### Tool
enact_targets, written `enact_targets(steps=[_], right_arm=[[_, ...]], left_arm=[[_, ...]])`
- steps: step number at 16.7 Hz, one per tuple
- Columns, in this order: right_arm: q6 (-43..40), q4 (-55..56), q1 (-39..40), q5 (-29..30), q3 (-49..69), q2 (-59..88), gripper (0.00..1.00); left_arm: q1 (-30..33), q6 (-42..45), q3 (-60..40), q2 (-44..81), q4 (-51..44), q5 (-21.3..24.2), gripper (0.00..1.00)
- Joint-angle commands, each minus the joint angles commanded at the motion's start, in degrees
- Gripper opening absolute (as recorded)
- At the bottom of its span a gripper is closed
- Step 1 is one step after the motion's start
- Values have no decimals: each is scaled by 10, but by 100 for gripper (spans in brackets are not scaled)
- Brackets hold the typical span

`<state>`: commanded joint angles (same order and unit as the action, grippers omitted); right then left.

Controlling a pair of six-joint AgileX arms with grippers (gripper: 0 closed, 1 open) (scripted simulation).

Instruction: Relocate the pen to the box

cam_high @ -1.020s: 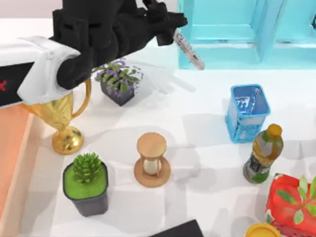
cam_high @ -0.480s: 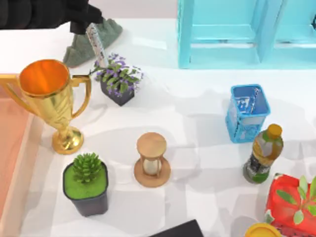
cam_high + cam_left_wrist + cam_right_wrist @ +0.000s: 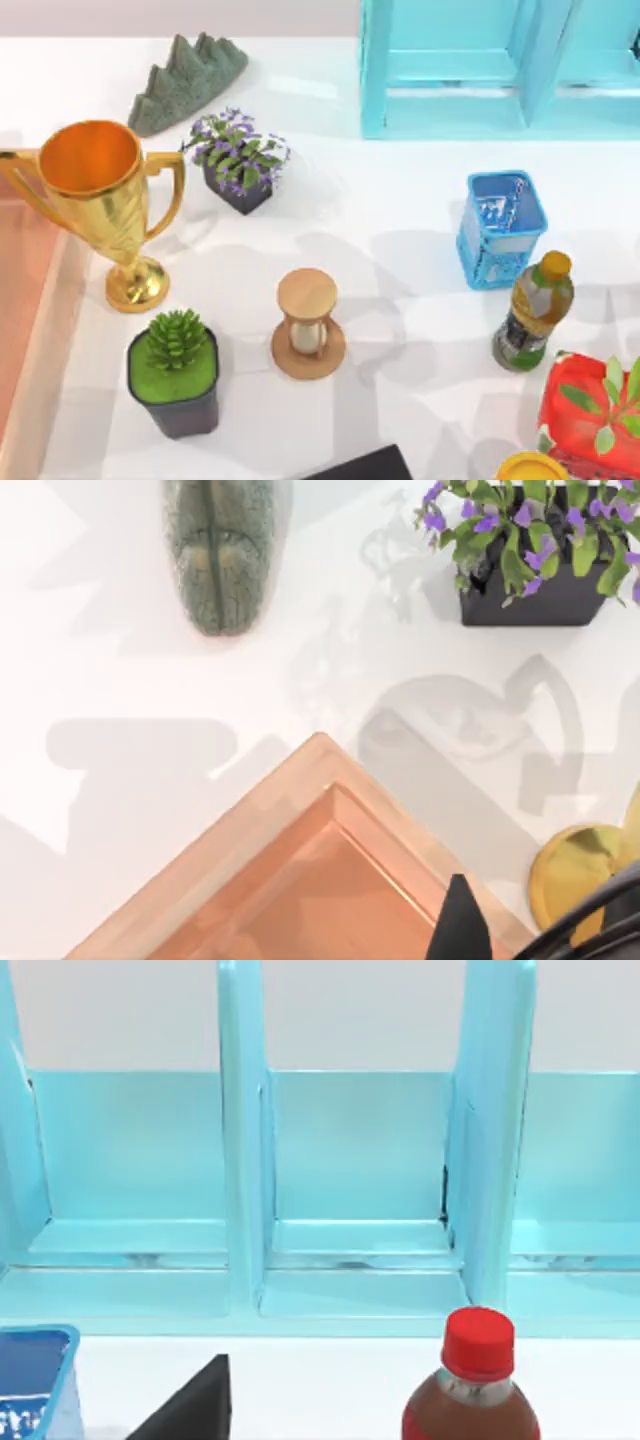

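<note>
The box point(image 3: 14, 330), salmon-orange with a pale beige rim, lies at the table's left edge and is cut off by the top view. One of its corners point(image 3: 300, 880) sits close below my left wrist camera. A black part of my left gripper point(image 3: 462, 925) shows over the box's right-hand rim in that camera's view. The pen is out of view. A black part of my right gripper point(image 3: 190, 1405) hovers in front of the turquoise shelf unit point(image 3: 350, 1180).
A gold trophy point(image 3: 95, 190) stands right beside the box. A grey rock point(image 3: 185, 80) and a purple flower pot point(image 3: 240, 165) are behind the trophy. Hourglass point(image 3: 308, 325), succulent point(image 3: 175, 370), blue basket point(image 3: 500, 228) and bottle point(image 3: 535, 310) dot the table.
My left arm, carrying the pen, swept left across the back of the table and left the top view. The rock and trophy are uncovered now.
</note>
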<state>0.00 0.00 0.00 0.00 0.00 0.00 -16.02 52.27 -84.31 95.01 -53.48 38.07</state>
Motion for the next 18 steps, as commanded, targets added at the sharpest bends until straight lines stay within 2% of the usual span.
enact_targets(steps=[4, 8, 11, 18], right_arm=[[0, 0, 0, 0, 0, 0, 100], [0, 0, 0, 0, 0, 0, 100], [0, 0, 0, 0, 0, 0, 100], [0, 0, 0, 0, 0, 0, 100]], left_arm=[[-112, 207, -21, -11, -170, 72, 0], [-185, 347, -21, -16, -285, 128, 0], [-209, 394, -19, -16, -324, 148, 0], [-205, 390, -11, -16, -316, 147, 0]])
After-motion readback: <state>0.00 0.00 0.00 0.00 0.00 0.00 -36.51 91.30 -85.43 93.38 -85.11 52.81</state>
